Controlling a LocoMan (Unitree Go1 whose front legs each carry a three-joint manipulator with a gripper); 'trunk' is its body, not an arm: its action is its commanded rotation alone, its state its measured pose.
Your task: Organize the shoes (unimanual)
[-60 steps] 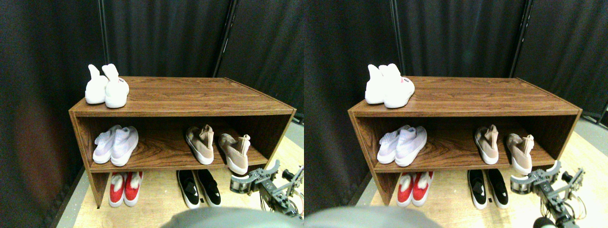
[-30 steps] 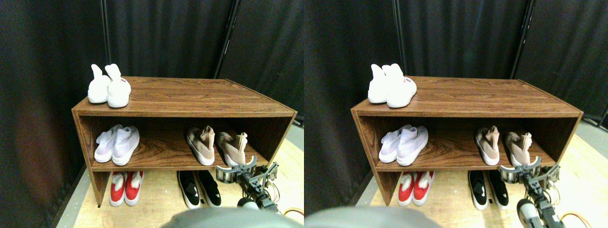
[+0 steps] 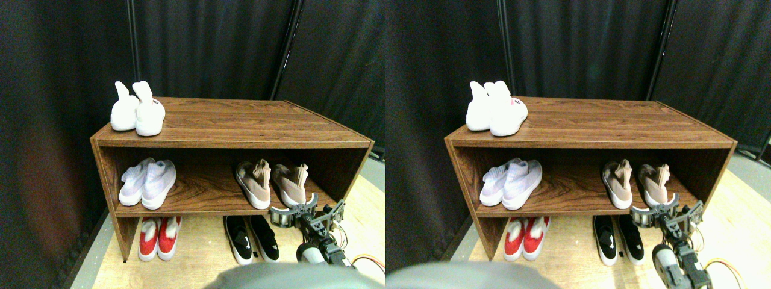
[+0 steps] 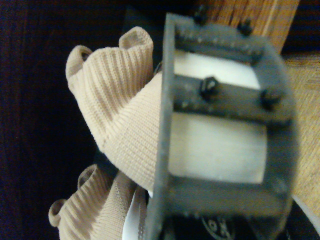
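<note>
The shoes, beige-tan knit sneakers with white soles, stand on the middle shelf, at its right. The left shoe [image 3: 253, 182] and the right shoe [image 3: 288, 182] lie close together, nearly parallel, heels towards me. My right gripper [image 3: 294, 212] is at the shelf's front edge, right behind the right shoe's heel. In the wrist view the dark jaw frame [image 4: 220, 95] lies against the right shoe's white sole, with its ribbed collar [image 4: 115, 85] beside it. The other shoe's collar [image 4: 90, 210] shows farther off.
The wooden shoe rack [image 3: 241, 123] has an all-white pair [image 3: 137, 111] on top at the left. A pale lilac pair [image 3: 147, 182] sits on the middle shelf at the left. Red shoes [image 3: 158, 238] and black shoes [image 3: 252, 238] stand on the floor under it. Dark curtains hang behind.
The right beige shoe has swung from angled outward over the shelf edge to lying beside its partner, farther in. My gripper moved left and in towards the shelf behind its heel.
</note>
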